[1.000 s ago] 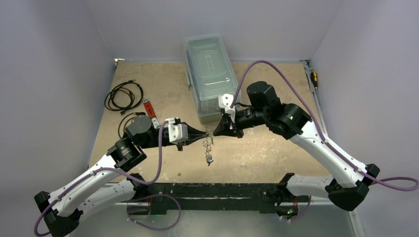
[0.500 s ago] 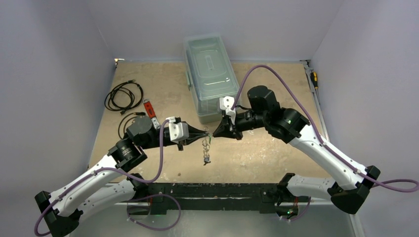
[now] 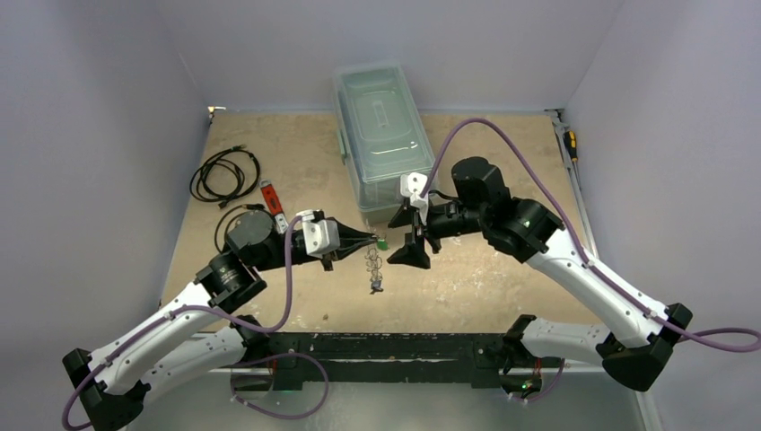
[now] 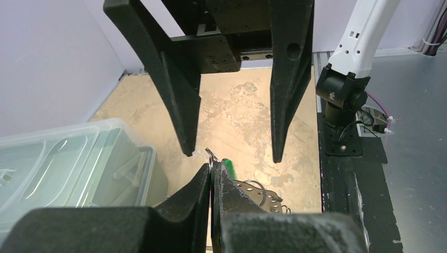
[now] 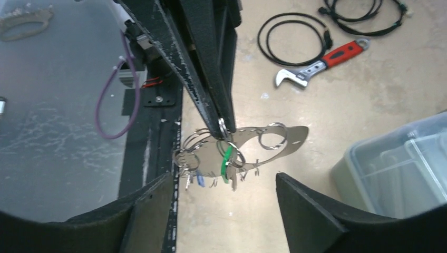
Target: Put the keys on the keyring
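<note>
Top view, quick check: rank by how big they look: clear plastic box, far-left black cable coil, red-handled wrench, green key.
1. clear plastic box, by far the largest
2. black cable coil
3. red-handled wrench
4. green key, a speck; it is held raised, nearer the camera, yet plainly smallest

The left black pincer (image 5: 221, 124) pinches the thin silvery keyring (image 5: 292, 138); a tiny green key (image 5: 226, 161) and blue key (image 5: 200, 181) dangle there.

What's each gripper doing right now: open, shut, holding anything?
Left gripper: closed, pinching the keyring by one small wire ring.
Right gripper: open, holding nothing.
</note>
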Available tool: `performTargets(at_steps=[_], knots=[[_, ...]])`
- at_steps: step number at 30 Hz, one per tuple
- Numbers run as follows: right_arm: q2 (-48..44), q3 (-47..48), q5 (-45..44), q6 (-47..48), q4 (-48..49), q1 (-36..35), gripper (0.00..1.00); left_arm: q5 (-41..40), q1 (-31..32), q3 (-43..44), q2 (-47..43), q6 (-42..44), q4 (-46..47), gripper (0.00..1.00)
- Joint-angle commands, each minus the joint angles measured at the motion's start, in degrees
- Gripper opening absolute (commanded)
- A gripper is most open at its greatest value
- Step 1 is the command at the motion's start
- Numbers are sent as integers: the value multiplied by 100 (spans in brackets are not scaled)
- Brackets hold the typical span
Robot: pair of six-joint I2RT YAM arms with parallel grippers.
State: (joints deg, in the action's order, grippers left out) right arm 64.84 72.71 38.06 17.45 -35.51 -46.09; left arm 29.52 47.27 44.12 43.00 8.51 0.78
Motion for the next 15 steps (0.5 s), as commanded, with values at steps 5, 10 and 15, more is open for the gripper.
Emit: performTargets(at_steps=[5,10,15], knots=[[-511,37,-364,-85,679,3,77,72,-38,40,-236,-4,426,0],[-687,-121,139,-187,1259,-2,73,305,-36,86,-249,13,394,0],[-537,-120,284,-255,1335,-2,67,478,-39,163,-257,-28,468,0]])
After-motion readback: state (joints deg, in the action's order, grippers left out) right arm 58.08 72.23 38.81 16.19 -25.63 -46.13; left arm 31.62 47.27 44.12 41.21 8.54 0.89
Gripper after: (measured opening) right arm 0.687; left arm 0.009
